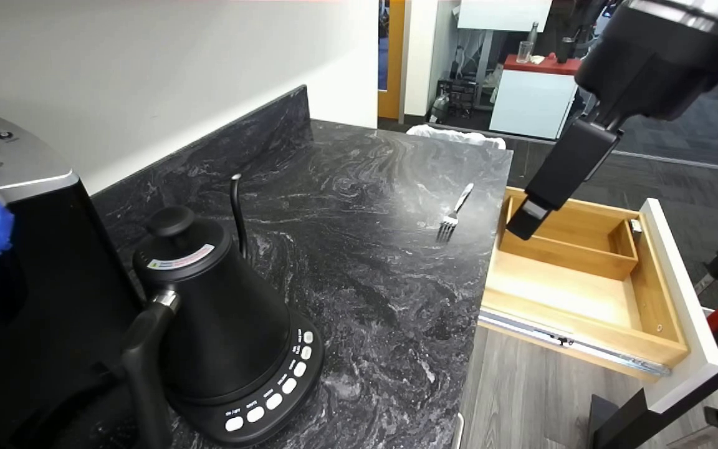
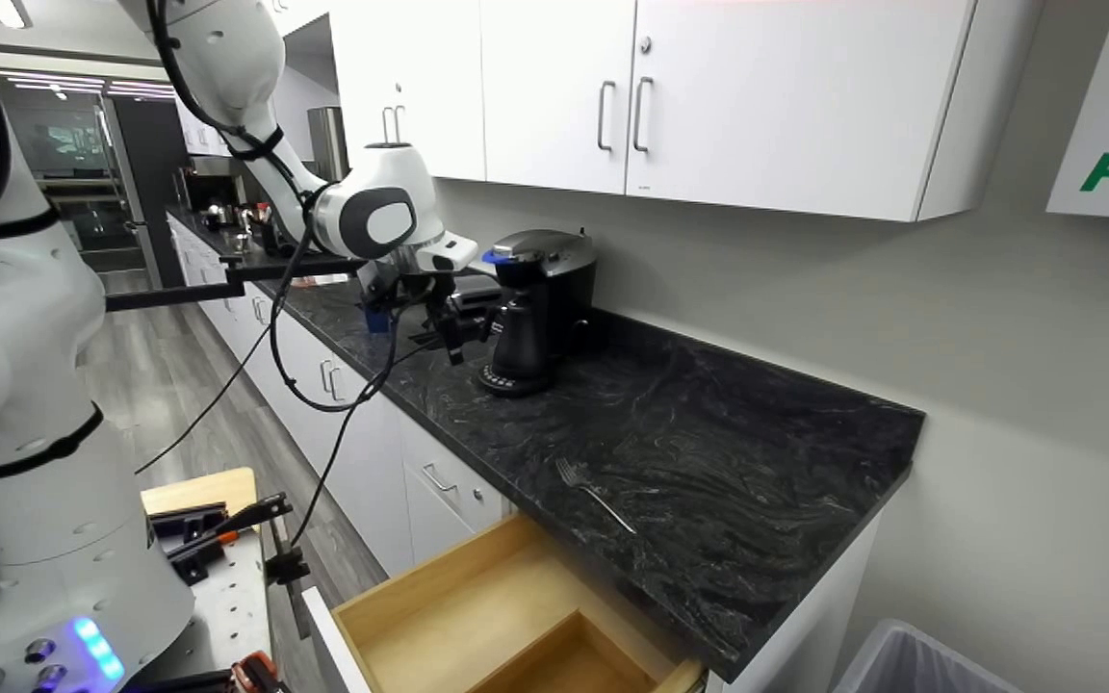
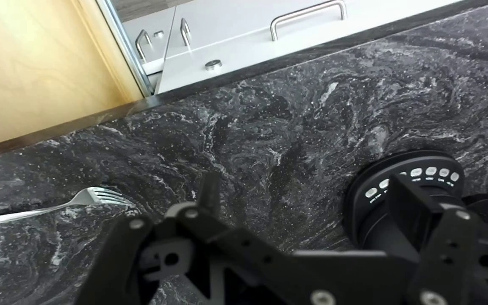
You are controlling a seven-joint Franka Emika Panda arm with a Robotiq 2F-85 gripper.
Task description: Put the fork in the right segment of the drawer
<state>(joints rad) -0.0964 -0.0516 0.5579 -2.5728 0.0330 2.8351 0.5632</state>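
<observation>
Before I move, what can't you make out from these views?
Fork: handle end cut off by the left edge, in the wrist view.
Drawer: divided section partly cut off by the bottom edge, in an exterior view.
Kettle: part of it hidden by the gripper, in the wrist view.
Kettle buttons: labels too small to read, in an exterior view.

Long black counter (image 1: 390, 312), glossy like veined stone; on it, a slim, shiny silver metal fork (image 3: 85, 197) and a tapered matt-black kettle (image 1: 225, 324); below the counter's edge, a shallow, smooth pale-wood box drawer (image 1: 561, 287).
</observation>
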